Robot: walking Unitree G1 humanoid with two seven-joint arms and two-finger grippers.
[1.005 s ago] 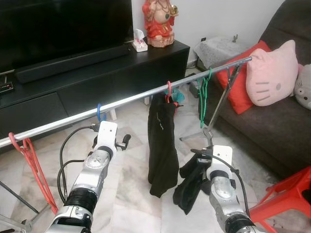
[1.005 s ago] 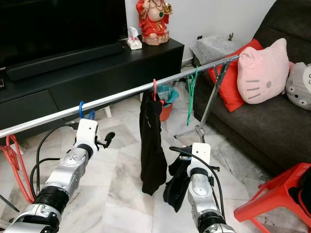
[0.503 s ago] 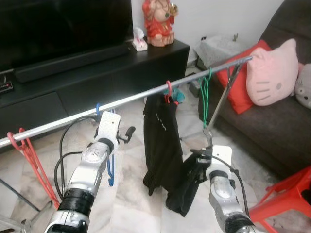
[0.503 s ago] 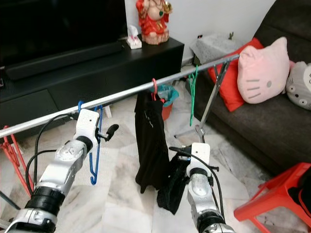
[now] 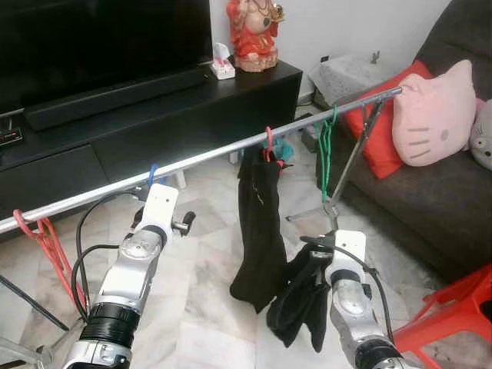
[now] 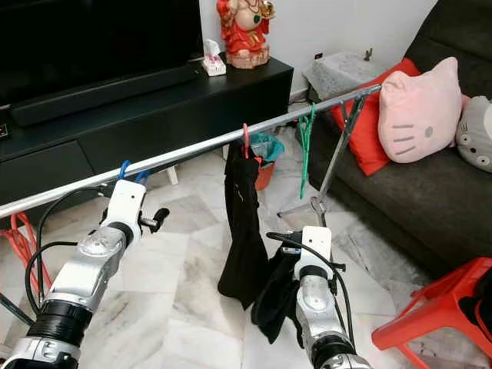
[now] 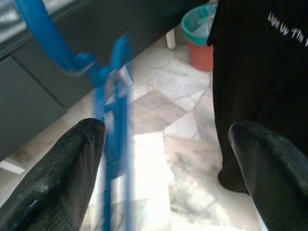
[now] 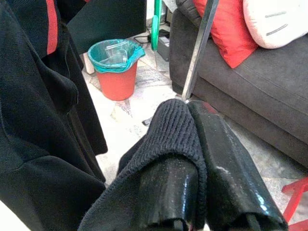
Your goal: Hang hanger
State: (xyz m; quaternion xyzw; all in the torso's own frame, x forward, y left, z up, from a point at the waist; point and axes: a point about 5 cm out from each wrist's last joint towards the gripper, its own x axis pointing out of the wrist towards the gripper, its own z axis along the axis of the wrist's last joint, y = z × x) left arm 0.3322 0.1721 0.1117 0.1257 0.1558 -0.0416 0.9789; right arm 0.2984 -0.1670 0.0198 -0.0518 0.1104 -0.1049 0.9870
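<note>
Left eye view shows one long silver rail [image 5: 207, 159] going across the room. Four hangers hang on it: one blue hanger [image 5: 153, 174], one red hanger [image 5: 48, 243] far to the left, one red hanger hook [image 5: 268, 143] with a black shirt [image 5: 260, 223] on it, and one green hanger [image 5: 325, 154] near the right end.

The left gripper [image 7: 163, 163] is up close to the rail, just under the blue hanger's hook. In the left wrist view its two black fingers [image 7: 57, 178] are spread wide apart, and the blue hanger hangs between them, close to one finger. It looks blurry. I cannot tell if it touches the finger.

The right gripper [image 8: 202, 163] is lower down, near the bottom of the black shirt. Its two fingers are pressed together and pinch a dark knitted cloth [image 8: 166, 139], which hangs down in a bunch.

Behind the rail there is one black TV stand [image 5: 154, 115] with one red statue [image 5: 252, 34] on top. On the right is one grey sofa [image 5: 430, 192] with one pink cat pillow [image 5: 433, 115] and one red pillow [image 5: 377, 134]. One small red bin [image 8: 115, 70] stands on the floor.
</note>
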